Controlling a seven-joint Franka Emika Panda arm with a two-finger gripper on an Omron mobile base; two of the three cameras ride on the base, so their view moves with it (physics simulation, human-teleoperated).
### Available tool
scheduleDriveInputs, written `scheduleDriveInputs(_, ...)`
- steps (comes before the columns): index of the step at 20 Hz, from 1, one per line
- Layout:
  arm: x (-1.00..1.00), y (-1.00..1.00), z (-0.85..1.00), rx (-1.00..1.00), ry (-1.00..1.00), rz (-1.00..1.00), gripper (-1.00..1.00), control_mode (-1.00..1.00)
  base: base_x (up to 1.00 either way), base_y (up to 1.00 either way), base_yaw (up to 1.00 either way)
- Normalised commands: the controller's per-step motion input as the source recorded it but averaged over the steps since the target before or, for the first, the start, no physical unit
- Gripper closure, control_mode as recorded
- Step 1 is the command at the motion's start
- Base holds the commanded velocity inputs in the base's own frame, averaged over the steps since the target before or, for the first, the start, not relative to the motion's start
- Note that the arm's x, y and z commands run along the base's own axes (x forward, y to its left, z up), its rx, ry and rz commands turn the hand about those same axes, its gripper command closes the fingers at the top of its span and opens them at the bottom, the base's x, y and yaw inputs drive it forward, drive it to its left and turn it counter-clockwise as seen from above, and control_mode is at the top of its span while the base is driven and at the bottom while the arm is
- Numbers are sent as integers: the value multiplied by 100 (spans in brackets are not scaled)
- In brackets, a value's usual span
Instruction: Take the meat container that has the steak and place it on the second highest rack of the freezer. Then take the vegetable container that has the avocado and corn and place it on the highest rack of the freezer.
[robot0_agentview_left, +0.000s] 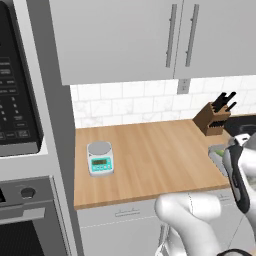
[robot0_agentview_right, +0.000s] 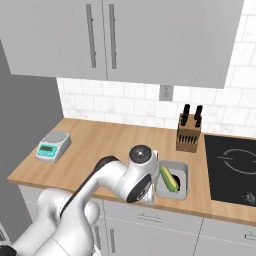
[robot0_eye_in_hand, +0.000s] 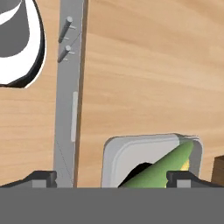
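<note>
Kitchen scale (robot0_agentview_right: 53, 145) sits on the counter (robot0_agentview_right: 110, 145) toward its left end; knife block (robot0_agentview_right: 189, 134) stands at the back, against the wall, just left of the cooktop (robot0_agentview_right: 232, 167); veg container (robot0_agentview_right: 181, 186) lies near the counter's front edge, in front of the block, w/ corn (robot0_agentview_right: 169, 179) inside; wall cabinets (robot0_agentview_right: 125, 37) hang above.

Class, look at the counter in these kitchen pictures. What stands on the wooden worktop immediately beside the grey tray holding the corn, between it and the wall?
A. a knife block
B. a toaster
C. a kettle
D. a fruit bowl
A. In the right base view the knife block, with dark handles sticking up, stands on the counter just behind the vegetable container, near the tiled wall.
</note>
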Motion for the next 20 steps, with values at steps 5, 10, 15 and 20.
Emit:
scheduleDriveInputs(5, 10, -63, -14, -2, 4, -1, -100, -100, 0, 0, 0)
scheduleDriveInputs(10, 1, -43, 17, 20, 0, 0, -100, -100, 0, 0, 0)
scheduleDriveInputs(15, 1, -20, 22, 21, 4, 0, -100, -100, 0, 0, 0)
scheduleDriveInputs(20, 0, 5, 1, 3, 1, 0, -100, -100, 0, 0, 0)
